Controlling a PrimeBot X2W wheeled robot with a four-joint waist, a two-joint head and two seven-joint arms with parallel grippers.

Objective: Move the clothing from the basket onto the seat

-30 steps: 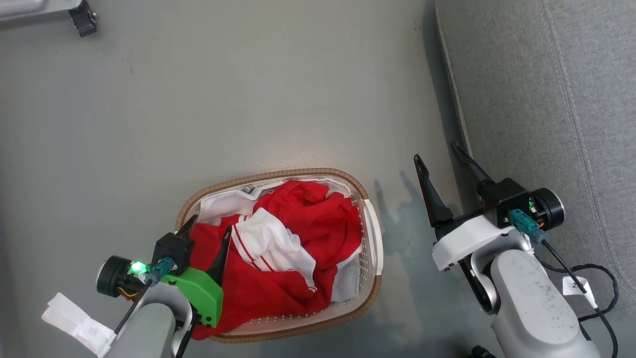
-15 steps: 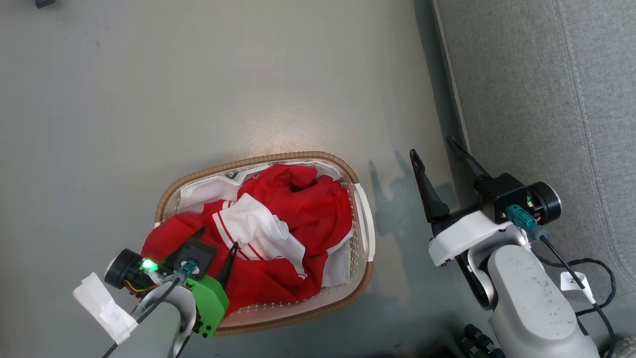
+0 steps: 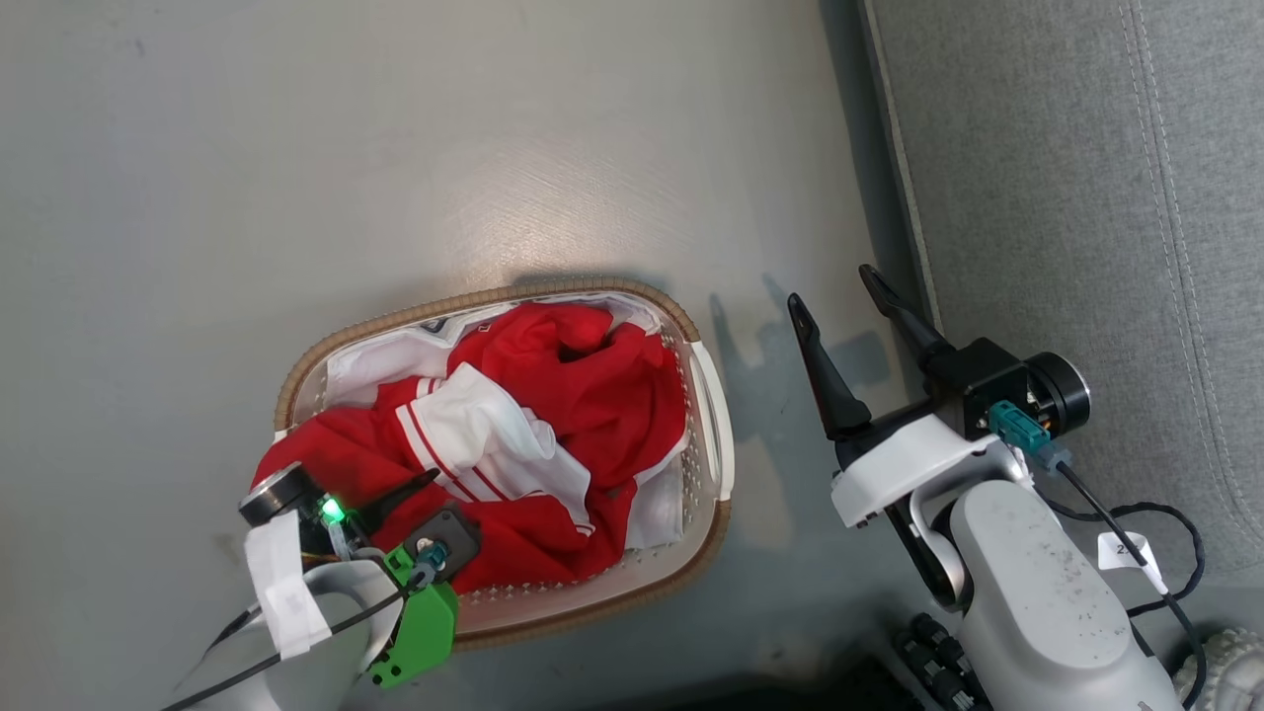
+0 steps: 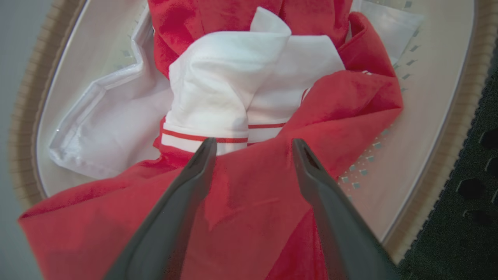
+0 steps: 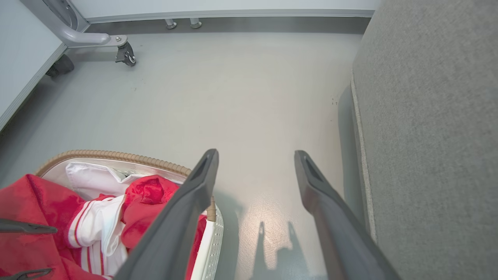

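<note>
Red-and-white clothing [image 3: 553, 415] heaped in the basket [image 3: 706, 395] beside the seat [image 3: 1066, 197].

1. The clothing [image 3: 583, 405] is showing as soft red cloth with a faint sheen and matt white panels.
2. The basket [image 3: 713, 434] is looking like smooth white perforated plastic, and its rim [image 5: 116, 155] is showing a tan woven, ribbed texture.
3. The liner [image 4: 109, 112] is showing as thin white cloth.
4. The seat [image 3: 1066, 197] is showing coarse, matt grey upholstery fabric.
5. The floor [image 3: 395, 148] is reflecting light off a smooth, semi-gloss surface.
6. The fingers [image 5: 186, 210] of the right gripper [image 5: 255, 154] are looking like dark matt plastic.
</note>
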